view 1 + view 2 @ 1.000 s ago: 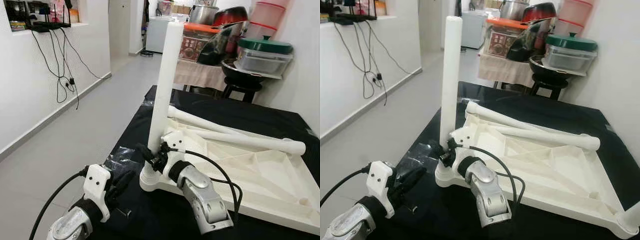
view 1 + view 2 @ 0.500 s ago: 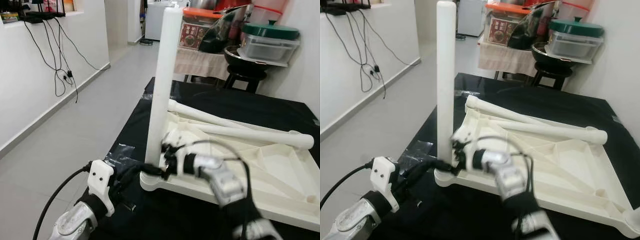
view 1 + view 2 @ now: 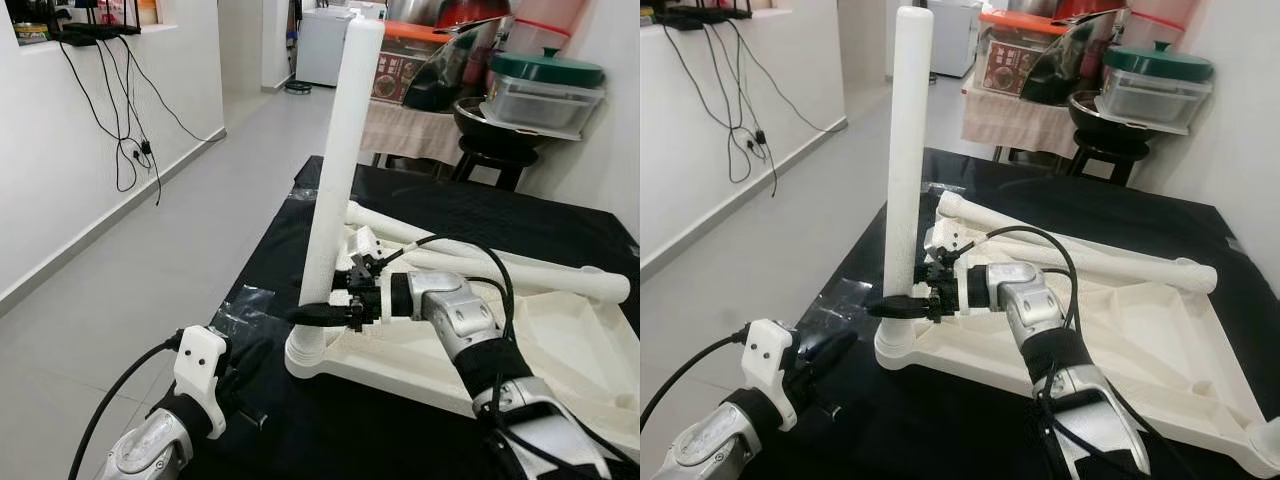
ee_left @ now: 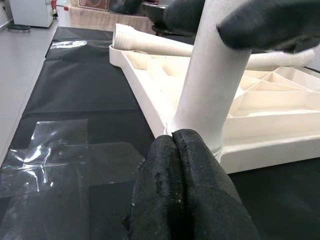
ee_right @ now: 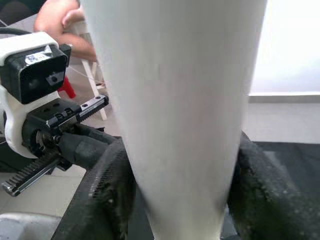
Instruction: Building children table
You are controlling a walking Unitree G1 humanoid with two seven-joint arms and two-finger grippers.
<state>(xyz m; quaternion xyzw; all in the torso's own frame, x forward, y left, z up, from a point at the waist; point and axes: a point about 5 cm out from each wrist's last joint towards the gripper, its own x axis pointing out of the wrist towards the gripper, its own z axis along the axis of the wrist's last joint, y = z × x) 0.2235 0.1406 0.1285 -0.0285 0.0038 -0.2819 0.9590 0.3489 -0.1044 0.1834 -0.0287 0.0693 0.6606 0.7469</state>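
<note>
A white children's table top point(image 3: 560, 350) lies upside down on a black-covered table. One white leg point(image 3: 340, 170) stands upright in its near left corner socket. My right gripper point(image 3: 318, 314) reaches in from the right and is shut on this leg just above the socket; the right wrist view shows the leg point(image 5: 180, 115) between both black fingers point(image 5: 260, 195). My left gripper point(image 3: 828, 350) sits low at the near left, shut with nothing in it, its tips point(image 4: 172, 145) pointing at the leg's base a short way off. Two loose legs point(image 3: 500, 275) lie across the top.
A clear tape patch point(image 3: 240, 305) is stuck on the black cloth point(image 3: 480, 215) near the left edge, with grey floor point(image 3: 170, 230) beyond. Pots and containers point(image 3: 530, 95) crowd a stand at the back. Cables point(image 3: 120, 140) hang on the white wall. A person's arm point(image 5: 55, 20) is nearby.
My right arm swung up and round from beside the socket and closed its fingers on the upright leg. My left gripper stayed near the leg's base. The camera shifted slightly.
</note>
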